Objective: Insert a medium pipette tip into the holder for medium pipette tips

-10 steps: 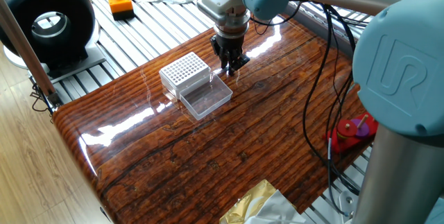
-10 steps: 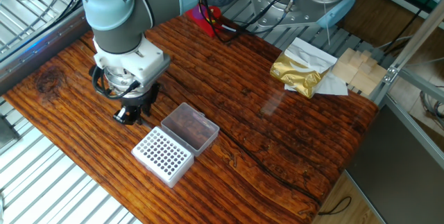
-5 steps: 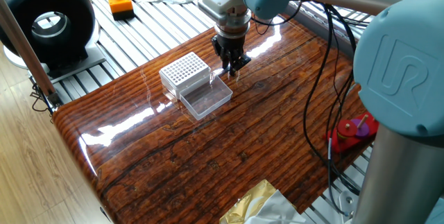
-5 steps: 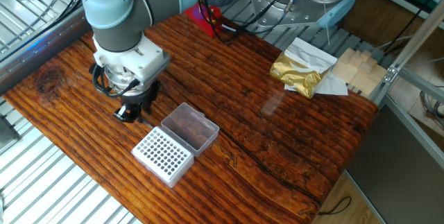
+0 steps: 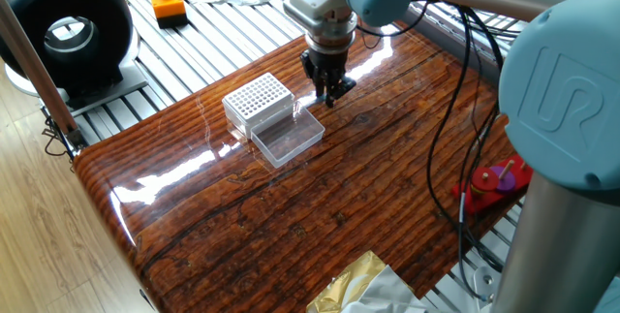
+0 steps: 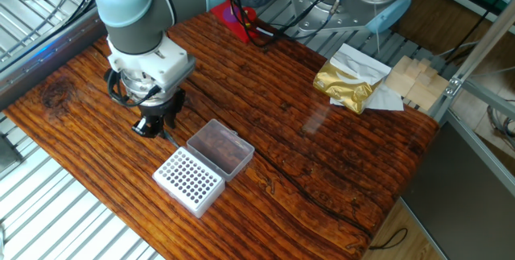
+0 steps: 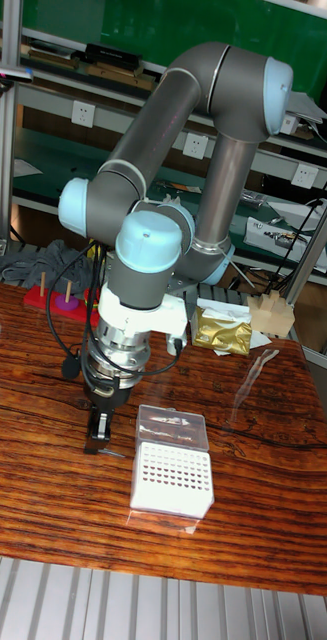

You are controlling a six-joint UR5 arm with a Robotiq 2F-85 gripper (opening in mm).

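Observation:
The holder for medium pipette tips [image 5: 258,97] [image 6: 188,179] [image 7: 172,474] is a small clear box with a white grid of holes. Its clear lid [image 5: 289,138] [image 6: 220,149] [image 7: 172,424] lies open flat beside it. My gripper [image 5: 330,97] [image 6: 151,129] [image 7: 96,440] points down just above the table, next to the lid's far edge, with its fingers close together. A thin, faint medium pipette tip [image 6: 168,134] [image 7: 113,452] sticks out sideways from the fingertips, low over the wood. In one fixed view the tip is too faint to make out.
A red peg stand [image 5: 494,185] [image 6: 233,18] [image 7: 55,297] sits at the table's edge by the arm's cables. A gold foil bag [image 6: 346,83] [image 7: 221,330] and wooden blocks [image 6: 414,79] lie at another side. Off the table stand an orange stop button [image 5: 168,1] and a black round device [image 5: 68,27].
The gripper has shifted a little away from the holder, fingers still together. Holder and lid have not moved.

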